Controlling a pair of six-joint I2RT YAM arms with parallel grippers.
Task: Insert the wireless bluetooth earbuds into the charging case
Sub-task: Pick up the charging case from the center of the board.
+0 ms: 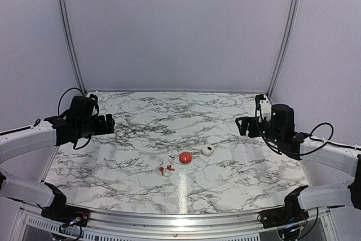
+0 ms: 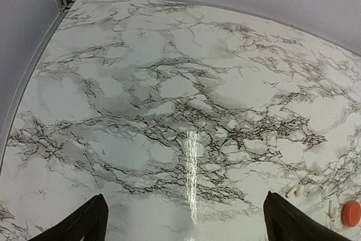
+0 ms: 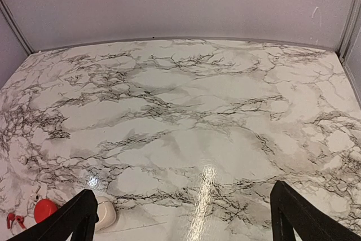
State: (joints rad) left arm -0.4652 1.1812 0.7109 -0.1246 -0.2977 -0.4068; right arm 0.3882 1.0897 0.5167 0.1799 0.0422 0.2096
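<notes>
Two tiny red earbuds (image 1: 161, 170) (image 1: 170, 167) lie close together on the marble table, in front of centre. The white charging case (image 1: 207, 150) sits to their right and a little farther back. My left gripper (image 1: 110, 122) hovers open over the left side, well away from them. On the right, my right gripper (image 1: 240, 125) hangs open above the table. In the right wrist view, the case (image 3: 105, 213) lies by the left finger (image 3: 79, 215), with an earbud (image 3: 12, 219) at the lower left edge. Both the left gripper (image 2: 183, 210) and the right gripper (image 3: 183, 201) hold nothing.
A red ball (image 1: 185, 157) rests between the earbuds and the case, and it shows too in the wrist views (image 3: 44, 210) (image 2: 351, 214). Grey walls close the table (image 1: 141, 117) on three sides, with metal rails (image 1: 67, 38) in the back corners.
</notes>
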